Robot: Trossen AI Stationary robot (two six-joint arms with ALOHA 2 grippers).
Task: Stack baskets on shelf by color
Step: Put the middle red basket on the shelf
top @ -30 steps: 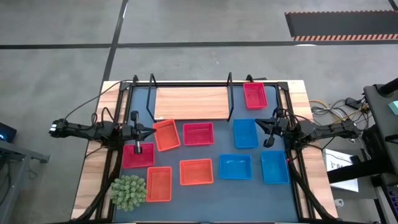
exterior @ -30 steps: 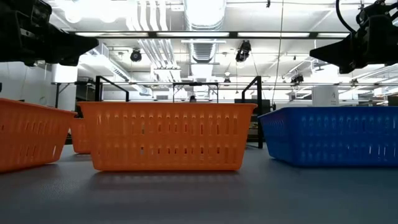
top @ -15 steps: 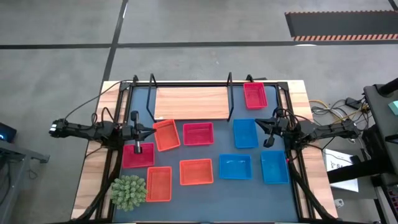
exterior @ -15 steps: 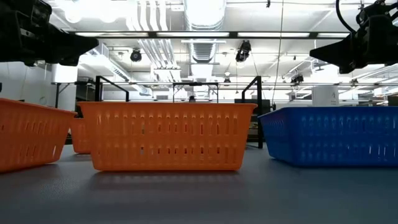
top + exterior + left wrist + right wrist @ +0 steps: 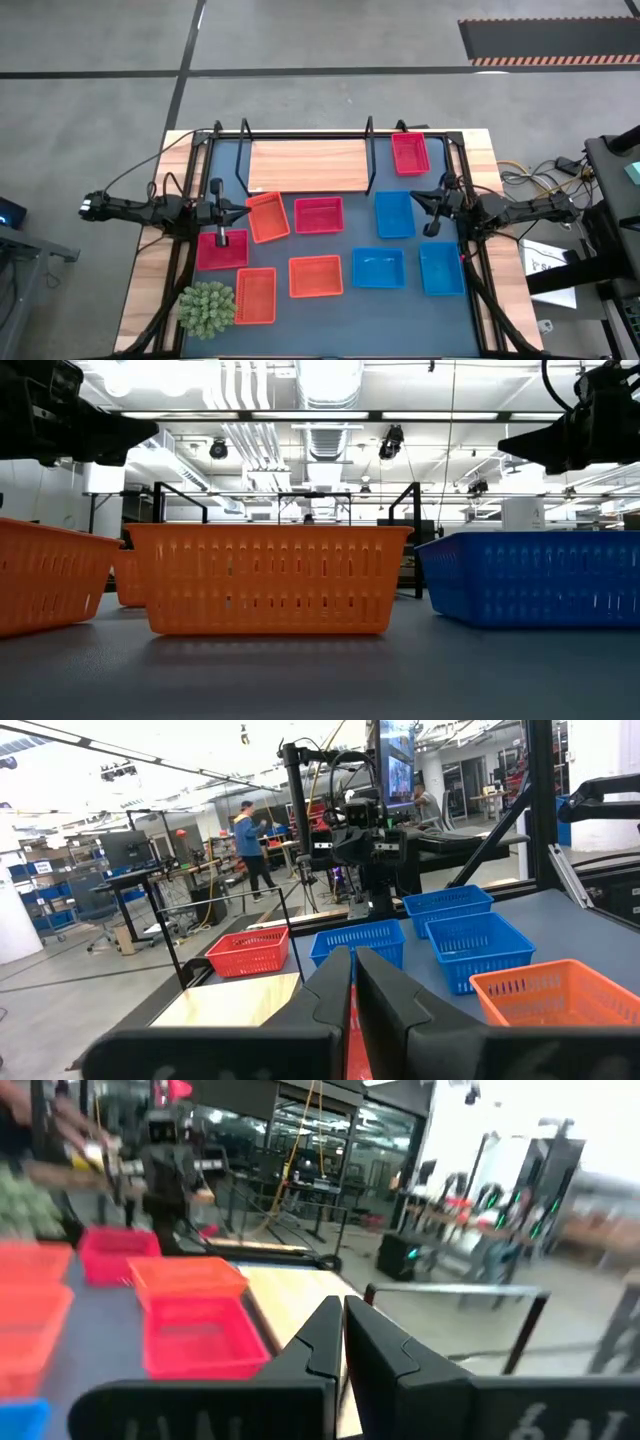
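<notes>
In the high view the shelf (image 5: 308, 165), a light wooden board in a black wire frame, lies at the table's far edge. A red basket (image 5: 410, 153) stands just past its right end. On the dark-blue mat stand orange baskets (image 5: 267, 216) (image 5: 316, 277) (image 5: 255, 295), red baskets (image 5: 319, 215) (image 5: 222, 249) and blue baskets (image 5: 394, 214) (image 5: 378, 268) (image 5: 441, 268). My left gripper (image 5: 247, 212) (image 5: 352, 982) hovers shut at the left edge of the far orange basket. My right gripper (image 5: 414, 197) (image 5: 342, 1318) hovers shut at the right edge of the far blue basket.
A green spiky plant ball (image 5: 207, 308) sits at the mat's near left corner beside an orange basket. The shelf's upright wire loops (image 5: 243, 150) (image 5: 371, 150) stand at the board's two ends. Cables run along both table sides. A person (image 5: 247, 838) walks in the room beyond.
</notes>
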